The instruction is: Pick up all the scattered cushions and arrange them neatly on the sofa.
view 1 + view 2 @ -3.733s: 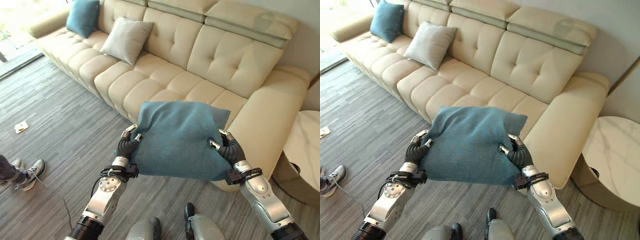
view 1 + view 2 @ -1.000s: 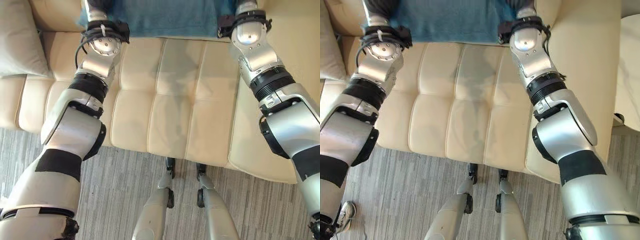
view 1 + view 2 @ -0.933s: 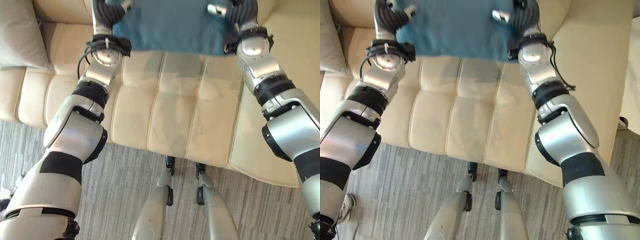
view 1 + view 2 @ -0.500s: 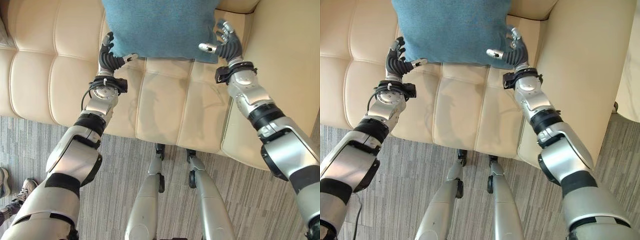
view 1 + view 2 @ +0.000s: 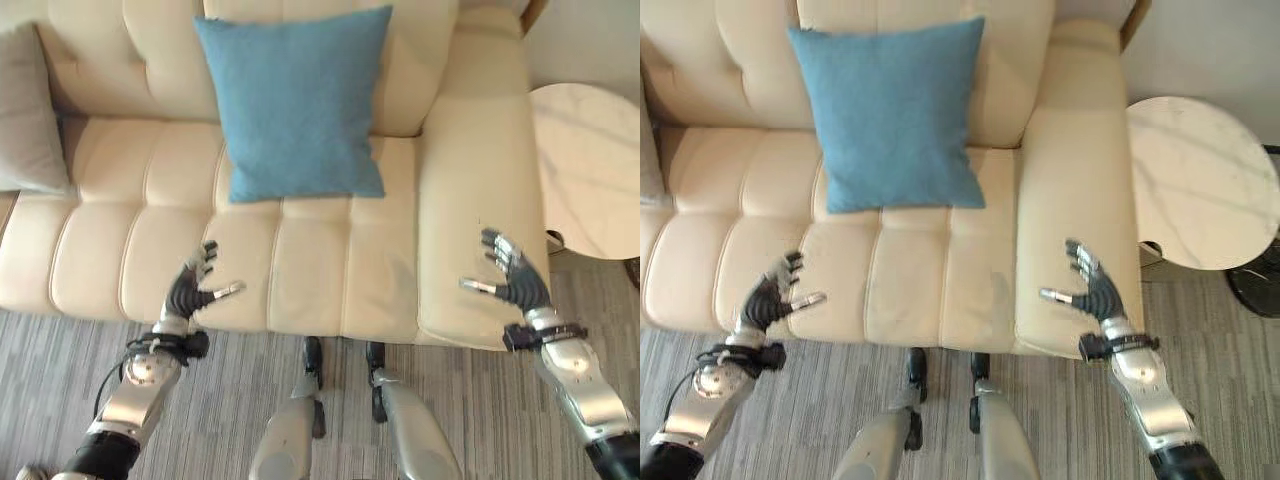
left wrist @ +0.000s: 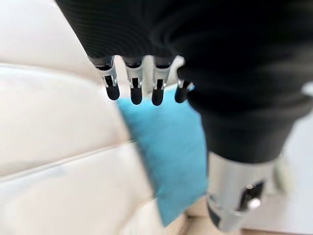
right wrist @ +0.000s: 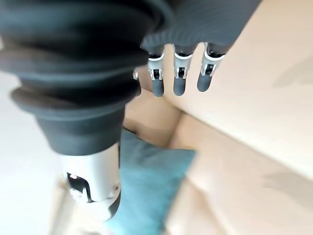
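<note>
Blue cushion (image 5: 295, 105) stands propped upright against the backrest of the cream sofa (image 5: 330, 280), its lower edge resting on the seat, well beyond both hands and between them, nearer the left hand's side. Left hand (image 5: 190, 290) hovers over the front edge of the seat, fingers straight and spread, thumb extended toward the right hand; it grasps nothing and is apart from the cushion. In the left wrist view the fingers (image 6: 133, 81) extend straight, with the blue cushion visible past their tips. Right hand (image 5: 512, 280) is positioned over the front of the sofa armrest (image 5: 475, 180), fingers straight and fanned, thumb pointing toward the left hand; it is released and empty. In the right wrist view its fingers (image 7: 178, 73) are straight above the cream upholstery. A grey cushion (image 5: 25, 115) leans against the backrest beyond the left hand, on its outer side. A round marble side table (image 5: 585, 165) stands beyond the right hand, just past the armrest.
</note>
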Tool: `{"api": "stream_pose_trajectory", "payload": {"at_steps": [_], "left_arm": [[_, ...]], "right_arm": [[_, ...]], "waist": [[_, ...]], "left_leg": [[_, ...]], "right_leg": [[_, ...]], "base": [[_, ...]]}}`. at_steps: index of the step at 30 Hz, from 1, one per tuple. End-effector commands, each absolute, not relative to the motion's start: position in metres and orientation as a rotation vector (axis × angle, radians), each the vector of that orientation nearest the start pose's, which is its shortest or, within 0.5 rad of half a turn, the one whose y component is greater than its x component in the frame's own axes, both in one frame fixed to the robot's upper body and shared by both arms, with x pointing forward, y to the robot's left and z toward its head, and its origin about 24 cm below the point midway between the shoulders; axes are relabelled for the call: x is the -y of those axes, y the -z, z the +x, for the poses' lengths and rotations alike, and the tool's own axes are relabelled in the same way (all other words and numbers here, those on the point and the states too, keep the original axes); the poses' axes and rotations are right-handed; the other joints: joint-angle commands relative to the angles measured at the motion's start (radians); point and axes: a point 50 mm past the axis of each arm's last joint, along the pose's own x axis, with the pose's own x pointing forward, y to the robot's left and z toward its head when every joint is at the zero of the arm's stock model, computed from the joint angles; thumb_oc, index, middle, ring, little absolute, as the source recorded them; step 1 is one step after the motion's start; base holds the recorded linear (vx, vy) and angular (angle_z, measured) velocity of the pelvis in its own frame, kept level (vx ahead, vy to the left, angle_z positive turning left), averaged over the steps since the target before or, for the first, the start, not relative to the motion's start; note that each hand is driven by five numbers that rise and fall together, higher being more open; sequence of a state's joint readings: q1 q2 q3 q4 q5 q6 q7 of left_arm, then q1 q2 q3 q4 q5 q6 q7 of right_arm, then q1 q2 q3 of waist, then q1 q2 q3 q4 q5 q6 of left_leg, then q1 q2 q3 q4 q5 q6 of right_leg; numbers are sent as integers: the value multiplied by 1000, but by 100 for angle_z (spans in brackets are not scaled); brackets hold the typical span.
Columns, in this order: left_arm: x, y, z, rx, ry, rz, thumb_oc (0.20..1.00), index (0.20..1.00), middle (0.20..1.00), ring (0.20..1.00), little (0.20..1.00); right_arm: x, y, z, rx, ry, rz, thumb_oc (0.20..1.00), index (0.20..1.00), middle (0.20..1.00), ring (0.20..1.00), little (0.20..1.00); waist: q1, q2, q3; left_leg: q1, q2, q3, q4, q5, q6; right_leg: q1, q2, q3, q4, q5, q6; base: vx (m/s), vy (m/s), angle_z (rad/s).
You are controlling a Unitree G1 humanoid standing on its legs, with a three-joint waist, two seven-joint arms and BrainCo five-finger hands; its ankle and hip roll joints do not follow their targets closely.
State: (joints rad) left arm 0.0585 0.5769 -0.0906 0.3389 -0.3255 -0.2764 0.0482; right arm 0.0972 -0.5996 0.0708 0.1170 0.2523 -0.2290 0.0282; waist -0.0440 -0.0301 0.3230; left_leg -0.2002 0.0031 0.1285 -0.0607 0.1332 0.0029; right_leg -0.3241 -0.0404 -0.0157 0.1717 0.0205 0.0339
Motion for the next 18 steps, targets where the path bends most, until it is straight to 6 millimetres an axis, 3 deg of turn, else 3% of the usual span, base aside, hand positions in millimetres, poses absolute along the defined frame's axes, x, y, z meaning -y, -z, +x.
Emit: {"api": "stream_pose_trajectory", "payload": {"at_steps": [1, 6, 9, 11, 12, 14, 16, 17, 18], "left_arm": [[-286, 21, 209, -291, -58, 382, 1000, 1000, 1000, 1000, 1000], [-286, 72, 159, -551, -45, 453, 1000, 1000, 1000, 1000, 1000], [-284, 76, 160, -564, -54, 435, 1000, 1000, 1000, 1000, 1000], [-283, 76, 164, -560, -64, 428, 1000, 1000, 1000, 1000, 1000], [-282, 76, 167, -561, -80, 410, 1000, 1000, 1000, 1000, 1000], [-281, 76, 170, -560, -93, 392, 1000, 1000, 1000, 1000, 1000], [-281, 77, 170, -560, -93, 388, 1000, 1000, 1000, 1000, 1000], [-277, 78, 171, -558, -85, 381, 1000, 1000, 1000, 1000, 1000], [-276, 78, 173, -555, -84, 384, 1000, 1000, 1000, 1000, 1000]], "right_arm": [[259, -8, 215, -188, -182, -489, 1000, 1000, 1000, 1000, 1000], [266, 57, 172, -502, -174, -472, 1000, 1000, 1000, 1000, 1000], [259, 65, 173, -525, -180, -469, 1000, 1000, 1000, 1000, 1000], [253, 70, 174, -536, -171, -437, 1000, 1000, 1000, 1000, 1000], [249, 74, 171, -545, -155, -389, 1000, 1000, 1000, 1000, 1000], [245, 77, 169, -552, -149, -369, 1000, 1000, 1000, 1000, 1000], [243, 78, 167, -556, -150, -364, 1000, 1000, 1000, 1000, 1000], [244, 80, 166, -568, -135, -359, 1000, 1000, 1000, 1000, 1000], [246, 80, 167, -567, -128, -363, 1000, 1000, 1000, 1000, 1000]], "waist": [[-40, -23, -134], [-53, -18, -197], [-46, -13, -181], [-39, 0, -164], [-32, 6, -162], [-17, 11, -172], [-9, 2, -176], [10, -22, -186], [14, -24, -187]], "left_leg": [[54, 1, 5, 61, -122, -37], [164, -3, 46, -18, -128, -27], [168, 12, 49, -27, -112, -24], [158, 34, 47, -27, -90, -20], [144, 48, 39, -27, -67, -22], [126, 64, 36, -26, -51, -26], [120, 60, 31, -24, -46, -32], [81, 60, 25, -8, -25, -50], [50, 69, 25, 3, -6, -62]], "right_leg": [[149, -75, -6, -101, -9, 131], [195, -67, 15, -132, 23, 153], [170, -52, 14, -49, 29, 164], [165, -35, 4, 61, -19, 159], [182, -22, 0, 193, -74, 142], [193, -14, -8, 293, -77, 130], [219, -14, -6, 255, -93, 123], [326, -9, -24, 91, -169, 93], [339, 0, -19, 20, -180, 82]], "base": [[78, 76, -12], [27, 84, -32], [-111, 0, -49], [-284, -38, -22], [-351, -97, 10], [-260, -139, 25], [-135, -170, 8], [-175, -229, 14], [-258, -306, 28]]}}
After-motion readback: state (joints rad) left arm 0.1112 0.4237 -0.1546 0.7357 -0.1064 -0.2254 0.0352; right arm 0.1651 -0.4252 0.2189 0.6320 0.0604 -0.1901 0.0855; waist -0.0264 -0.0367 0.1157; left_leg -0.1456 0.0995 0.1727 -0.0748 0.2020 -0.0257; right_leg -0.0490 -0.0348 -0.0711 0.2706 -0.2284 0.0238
